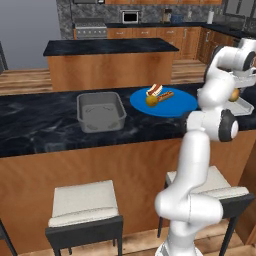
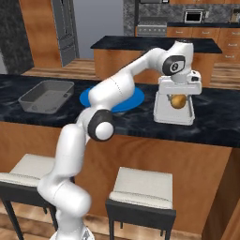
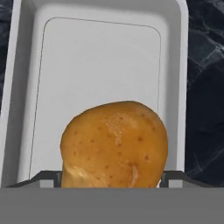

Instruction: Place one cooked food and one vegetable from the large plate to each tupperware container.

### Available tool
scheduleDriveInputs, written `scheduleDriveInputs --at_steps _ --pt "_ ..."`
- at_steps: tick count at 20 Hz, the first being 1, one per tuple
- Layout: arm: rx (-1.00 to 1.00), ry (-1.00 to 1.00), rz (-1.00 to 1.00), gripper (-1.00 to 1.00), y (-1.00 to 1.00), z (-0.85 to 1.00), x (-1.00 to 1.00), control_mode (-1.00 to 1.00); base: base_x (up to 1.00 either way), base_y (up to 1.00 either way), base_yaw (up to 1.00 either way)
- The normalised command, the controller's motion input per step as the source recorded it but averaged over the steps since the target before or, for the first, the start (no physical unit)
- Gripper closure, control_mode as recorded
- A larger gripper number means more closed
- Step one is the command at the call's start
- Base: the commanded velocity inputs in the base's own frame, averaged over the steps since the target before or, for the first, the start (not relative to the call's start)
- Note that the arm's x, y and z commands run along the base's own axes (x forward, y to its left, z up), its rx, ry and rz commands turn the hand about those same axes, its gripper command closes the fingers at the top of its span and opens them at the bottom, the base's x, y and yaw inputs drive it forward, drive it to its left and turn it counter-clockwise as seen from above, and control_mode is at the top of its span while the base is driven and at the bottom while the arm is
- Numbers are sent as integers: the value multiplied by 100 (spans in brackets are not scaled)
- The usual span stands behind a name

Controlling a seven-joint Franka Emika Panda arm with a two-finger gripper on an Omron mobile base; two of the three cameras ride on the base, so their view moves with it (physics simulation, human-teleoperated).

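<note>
The gripper (image 2: 177, 101) has its jaws clamped on the big brown potato (image 3: 114, 144), holding it up over the white tray (image 3: 105, 57) on the counter (image 2: 220, 123). Two hot dogs (image 1: 159, 93) and a small yellow vegetable (image 1: 151, 100) sit on the blue plate (image 1: 182, 104). The grey tub (image 1: 100, 111) stands left of it.

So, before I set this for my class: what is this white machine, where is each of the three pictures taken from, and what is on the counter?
It is a white robot arm on a mobile base, in a rendered kitchen. Two pictures come from cameras behind the arm, left and right; the third looks along its hand. On the dark counter sit a deep grey tub, a blue plate carrying two hot dogs and a small yellow-olive vegetable, and a shallow white tray. The gripper holds a golden-brown potato over that tray.
</note>
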Motion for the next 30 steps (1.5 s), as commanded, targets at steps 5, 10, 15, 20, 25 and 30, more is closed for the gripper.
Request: scheduleDriveInputs --at_steps 5,10,15,20,25,30 --pt "0 0 1 100 3 -10 0 -100 0 0 0" --pt "2 0 3 -100 0 -24 7 -100 0 0 0" --pt "0 0 2 -100 3 -10 7 -100 0 0 0" --pt "0 0 0 -100 0 0 1 -100 0 0 0" --pt "0 0 0 -100 0 0 0 -100 0 0 0" --pt "0 1 -2 -100 18 43 -29 -100 0 0 0"
